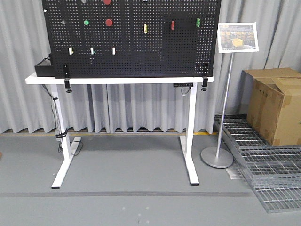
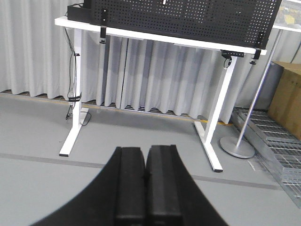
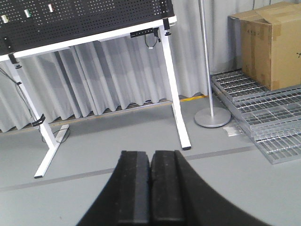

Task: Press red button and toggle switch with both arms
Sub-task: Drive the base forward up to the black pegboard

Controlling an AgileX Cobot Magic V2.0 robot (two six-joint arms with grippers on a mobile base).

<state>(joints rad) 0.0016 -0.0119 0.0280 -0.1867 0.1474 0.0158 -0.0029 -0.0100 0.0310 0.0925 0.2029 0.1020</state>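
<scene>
A black pegboard (image 1: 131, 61) stands on a white table (image 1: 117, 80). On it a round red button (image 1: 108, 22) sits beside a green button (image 1: 86, 22). A second red button (image 1: 107, 1) is cut off at the top edge. The small red toggle switch (image 1: 172, 24) is to the right, between a slim yellow switch (image 1: 145, 29) and a green switch (image 1: 198, 21). My left gripper (image 2: 146, 149) is shut and empty, low over the grey floor and far from the table. My right gripper (image 3: 150, 153) is also shut and empty, equally far back. Neither arm shows in the front view.
Three pale switches (image 1: 92, 50) line the board's lower left. A black box (image 1: 42, 68) sits at the table's left end. A sign stand (image 1: 217, 157), a cardboard box (image 1: 277, 106) and metal floor grates (image 1: 268, 165) are on the right. White table legs (image 1: 189, 141) stand on the floor.
</scene>
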